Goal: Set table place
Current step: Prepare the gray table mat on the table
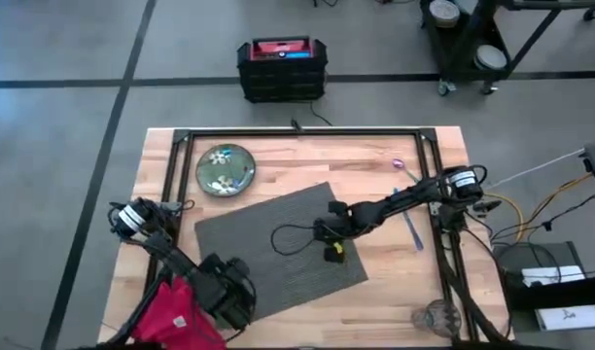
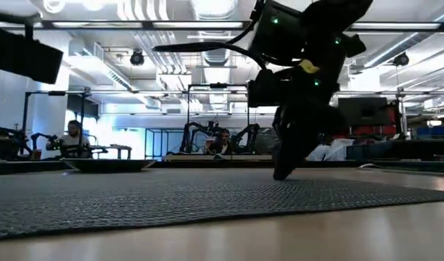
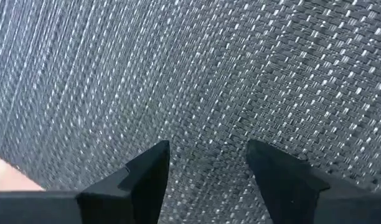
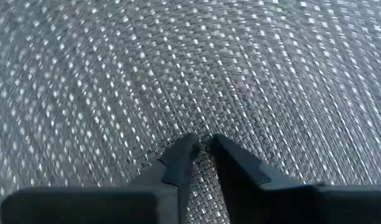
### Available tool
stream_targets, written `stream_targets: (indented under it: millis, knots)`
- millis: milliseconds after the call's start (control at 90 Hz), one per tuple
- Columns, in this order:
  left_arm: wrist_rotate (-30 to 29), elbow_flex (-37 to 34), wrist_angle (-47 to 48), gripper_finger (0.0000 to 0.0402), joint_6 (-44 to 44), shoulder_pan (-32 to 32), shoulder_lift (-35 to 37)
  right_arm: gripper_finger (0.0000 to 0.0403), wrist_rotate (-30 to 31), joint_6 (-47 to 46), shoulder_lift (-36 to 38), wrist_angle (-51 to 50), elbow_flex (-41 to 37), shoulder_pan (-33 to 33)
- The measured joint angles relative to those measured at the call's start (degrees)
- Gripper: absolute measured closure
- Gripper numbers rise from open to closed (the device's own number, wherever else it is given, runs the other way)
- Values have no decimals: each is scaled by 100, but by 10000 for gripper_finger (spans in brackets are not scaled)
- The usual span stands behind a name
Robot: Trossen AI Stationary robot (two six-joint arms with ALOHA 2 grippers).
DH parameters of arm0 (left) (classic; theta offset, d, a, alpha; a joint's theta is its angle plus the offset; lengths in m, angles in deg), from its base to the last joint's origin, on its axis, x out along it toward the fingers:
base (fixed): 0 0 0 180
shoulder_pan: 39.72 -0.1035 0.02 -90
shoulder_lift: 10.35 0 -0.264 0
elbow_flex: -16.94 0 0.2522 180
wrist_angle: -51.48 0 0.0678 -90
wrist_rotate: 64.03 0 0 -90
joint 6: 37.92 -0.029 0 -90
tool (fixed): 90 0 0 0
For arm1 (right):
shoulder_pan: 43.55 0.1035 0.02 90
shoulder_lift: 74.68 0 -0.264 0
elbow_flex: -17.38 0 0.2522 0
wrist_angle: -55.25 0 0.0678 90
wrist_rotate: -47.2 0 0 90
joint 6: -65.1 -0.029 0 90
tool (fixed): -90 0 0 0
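The dark grey ribbed placemat (image 1: 268, 219) lies flat and askew in the middle of the light wood table (image 1: 375, 160). My right gripper (image 1: 327, 243) stands on the mat's right half, fingers shut and pointing down (image 4: 203, 142). My left gripper (image 1: 234, 292) hangs open over the mat's near left part (image 3: 209, 155). The green flowered plate (image 1: 226, 169) rests on the table at the far left. A red napkin (image 1: 176, 311) lies at the near left edge. Blue (image 1: 412, 228) and purple (image 1: 400, 165) utensils lie at the right, and a clear glass (image 1: 434, 316) stands near right. My right gripper sets its shut fingertips (image 4: 187, 149) down on the placemat's woven top (image 4: 203, 127), right of its middle. The fingers come from above, slanting down (image 2: 281, 172). The mat stays flat on the table. My left gripper's open fingers (image 3: 153, 163) point at the mat; whether they touch it I cannot tell.
A black frame (image 1: 297, 134) runs along the table's far edge and down both sides. A black and red case (image 1: 281, 66) stands on the floor beyond the table. Bare wood shows between the plate and the utensils. People sit at benches far behind (image 2: 73, 134).
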State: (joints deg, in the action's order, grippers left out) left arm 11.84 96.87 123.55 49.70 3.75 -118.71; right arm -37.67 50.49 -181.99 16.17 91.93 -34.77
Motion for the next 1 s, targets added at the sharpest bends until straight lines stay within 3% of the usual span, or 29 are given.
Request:
stream_targets:
  millis: [78, 244, 344, 544, 800, 900, 1000]
  knots:
    - [-95, -150, 8, 200, -277, -92, 7, 303, -45, -206, 40, -216, -13, 117]
    - [-1032, -185, 1, 205, -1120, -229, 14, 271, -51, -763, 109, -760, -33, 426]
    - [-1233, -160, -90, 204, -1591, -363, 22, 256, -21, -1161, 149, -1068, -42, 646]
    - [-1354, -110, -514, 200, -2382, -533, 27, 232, -59, -1746, 291, -1677, -58, 1054]
    - [-1191, 771, 378, 216, -3343, -620, 493, 221, -143, -1734, 1387, -2293, 94, 1199]
    - [-1166, 590, 271, 223, -3384, -636, 839, 221, 229, -1709, 1706, -1995, -59, 1187]
    - [-959, -31, -260, 228, -3369, -706, 1242, 221, 394, -1764, 1775, -1584, -329, 1185]
